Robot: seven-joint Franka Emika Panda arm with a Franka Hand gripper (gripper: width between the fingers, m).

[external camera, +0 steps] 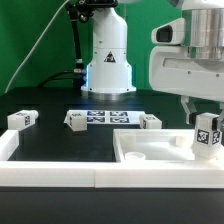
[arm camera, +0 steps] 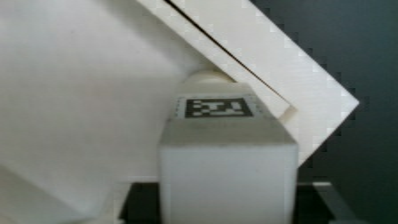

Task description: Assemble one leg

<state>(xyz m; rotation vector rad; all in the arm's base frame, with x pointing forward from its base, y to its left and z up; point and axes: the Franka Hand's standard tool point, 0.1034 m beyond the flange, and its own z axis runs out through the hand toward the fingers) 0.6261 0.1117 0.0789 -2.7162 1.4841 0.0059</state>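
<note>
My gripper [external camera: 206, 120] is shut on the leg [external camera: 208, 138], a small white post with a black-and-white tag on its face. It holds the leg upright over the right end of the large white panel with raised rim [external camera: 160, 158]. In the wrist view the leg [arm camera: 226, 150] stands between my two dark fingers [arm camera: 143, 202], with its tag turned to the camera. Beyond it lies a corner of the panel [arm camera: 80, 100], with a round boss [arm camera: 210, 75] just past the leg's far end. I cannot tell whether the leg touches the panel.
Three more tagged white legs lie on the black table at the exterior view's left [external camera: 22, 119], middle [external camera: 77, 120] and right of middle [external camera: 150, 121]. The marker board [external camera: 108, 118] lies between them. A white wall [external camera: 50, 172] borders the front. The robot base [external camera: 108, 60] stands behind.
</note>
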